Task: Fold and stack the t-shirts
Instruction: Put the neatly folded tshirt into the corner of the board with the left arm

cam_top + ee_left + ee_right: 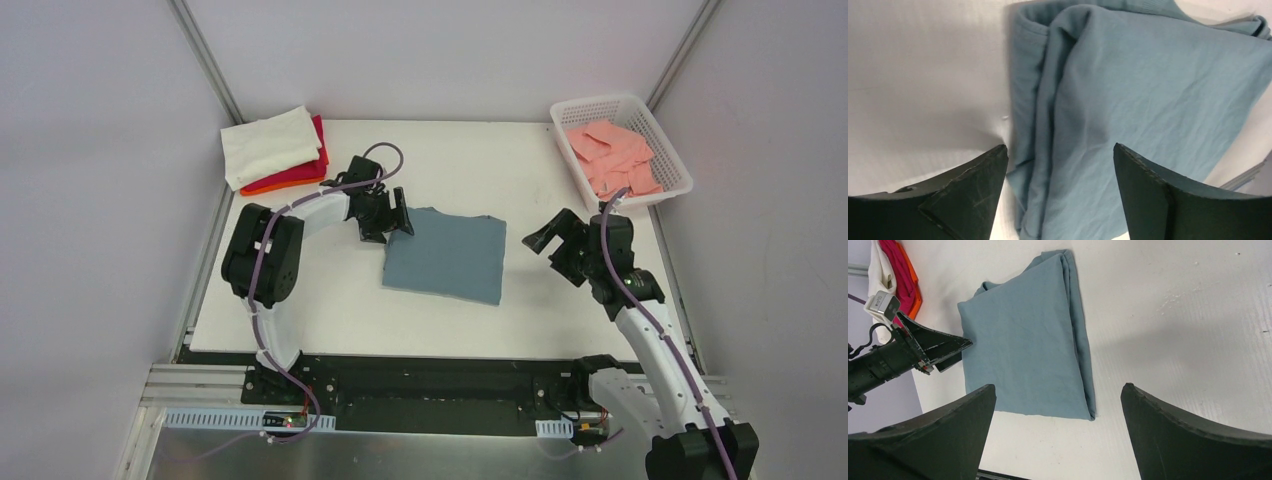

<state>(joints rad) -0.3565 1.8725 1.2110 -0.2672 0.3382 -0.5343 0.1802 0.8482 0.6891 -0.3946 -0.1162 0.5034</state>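
Note:
A slate blue-grey t-shirt lies folded into a rectangle at the middle of the table; it also shows in the left wrist view and the right wrist view. My left gripper is open and empty, hovering over the shirt's far left corner. My right gripper is open and empty, raised to the right of the shirt and apart from it. A stack of folded shirts, cream-white on top of red and orange ones, sits at the far left corner.
A white lattice basket at the far right corner holds salmon-pink shirts. The table's edges run along metal frame rails on the left and right.

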